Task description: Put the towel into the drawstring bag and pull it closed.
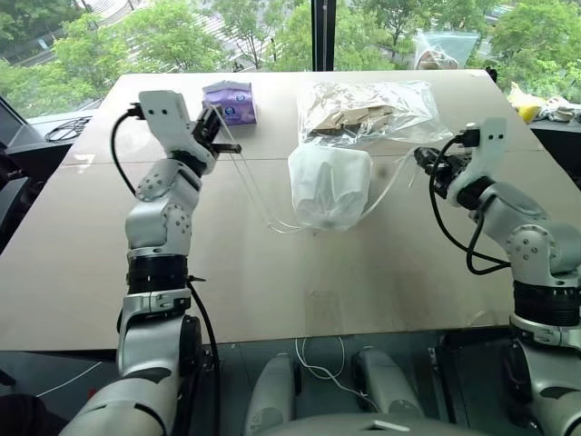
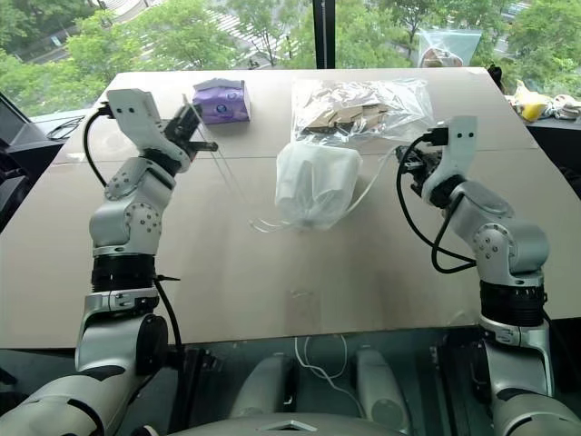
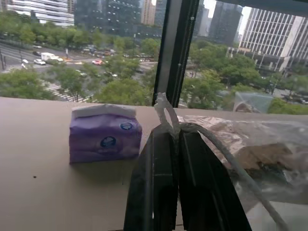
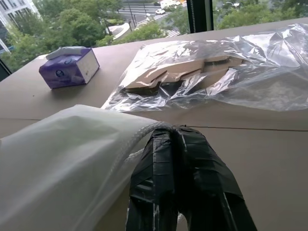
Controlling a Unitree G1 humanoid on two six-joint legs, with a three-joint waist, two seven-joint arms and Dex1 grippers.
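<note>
The drawstring bag (image 1: 329, 186), milky-white and bulging, lies mid-table with its white cords running out to both sides. The towel is hidden; I cannot see through the pouch. My left gripper (image 1: 221, 136) hovers above the table to the bag's left, shut on the left cord (image 3: 166, 113), which sticks up between its fingertips and trails slack to the bag. To the bag's right, my right gripper (image 4: 171, 131) points at the bag with its fingers together on the right cord (image 4: 139, 139), close to the pouch.
A purple tissue pack (image 1: 229, 100) stands behind my left gripper. A clear bag with brown cardboard pieces (image 1: 372, 113) lies just behind the drawstring bag. Another clear bag (image 1: 445, 50) sits at the table's (image 1: 272, 291) far edge by the window.
</note>
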